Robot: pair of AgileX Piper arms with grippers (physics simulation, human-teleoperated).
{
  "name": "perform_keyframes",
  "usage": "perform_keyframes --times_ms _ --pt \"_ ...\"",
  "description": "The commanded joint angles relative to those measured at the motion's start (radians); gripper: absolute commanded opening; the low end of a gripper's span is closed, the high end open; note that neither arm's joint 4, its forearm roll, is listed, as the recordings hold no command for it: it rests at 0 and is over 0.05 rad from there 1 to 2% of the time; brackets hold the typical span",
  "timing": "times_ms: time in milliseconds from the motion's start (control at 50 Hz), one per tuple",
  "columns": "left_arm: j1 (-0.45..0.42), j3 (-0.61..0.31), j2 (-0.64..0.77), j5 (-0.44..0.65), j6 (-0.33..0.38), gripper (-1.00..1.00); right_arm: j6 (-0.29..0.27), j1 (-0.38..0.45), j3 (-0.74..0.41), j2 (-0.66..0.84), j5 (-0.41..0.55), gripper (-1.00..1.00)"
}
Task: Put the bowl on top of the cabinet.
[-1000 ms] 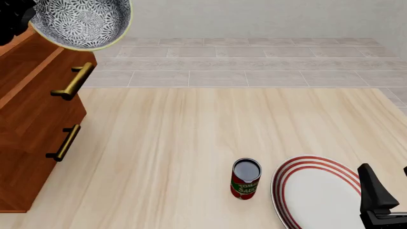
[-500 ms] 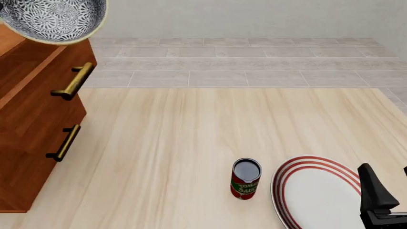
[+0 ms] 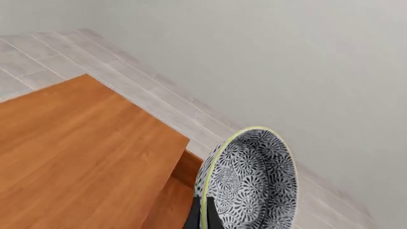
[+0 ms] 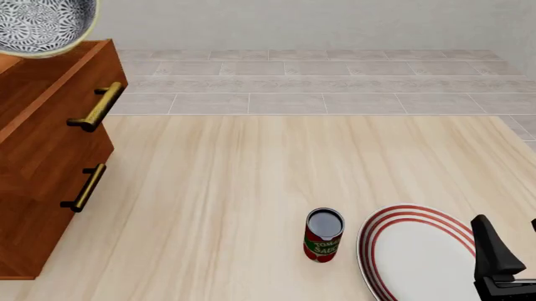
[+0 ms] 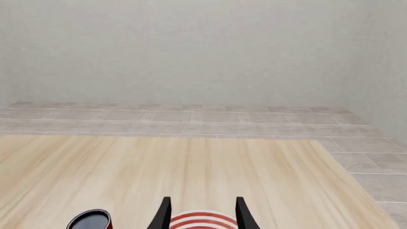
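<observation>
The speckled grey-and-white bowl (image 4: 37,25) hangs tilted at the top left of the front view, above the top of the reddish-brown cabinet (image 4: 50,157). In the left wrist view my left gripper (image 3: 205,217) is shut on the rim of the bowl (image 3: 254,186), which is held on edge past the far edge of the cabinet's top (image 3: 76,157). The left gripper itself does not show in the front view. My right gripper (image 4: 511,246) stands open at the front right, over the plate, with nothing between its fingers (image 5: 164,214).
A tomato-sauce can (image 4: 324,235) stands at the front middle of the wooden table (image 4: 251,175). Beside it on the right lies a white plate with red rings (image 4: 415,251). Brass handles (image 4: 99,106) jut from the cabinet's front. Beyond the table is tiled floor.
The bowl has moved left and slightly up, from beside the cabinet's corner to over its top. The left arm has left the front view. The right gripper has not moved.
</observation>
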Motion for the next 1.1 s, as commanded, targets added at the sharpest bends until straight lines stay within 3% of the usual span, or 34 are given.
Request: perform_keyframes --times_ms 20,1100 --pt "0.060 0.004 -0.013 -0.003 -0.015 -1.00 0.001 0.000 0.001 0.000 0.001 1.00" --pt "0.244 0.023 -0.056 0.003 -0.047 -1.00 0.015 0.002 0.006 0.000 0.005 1.00"
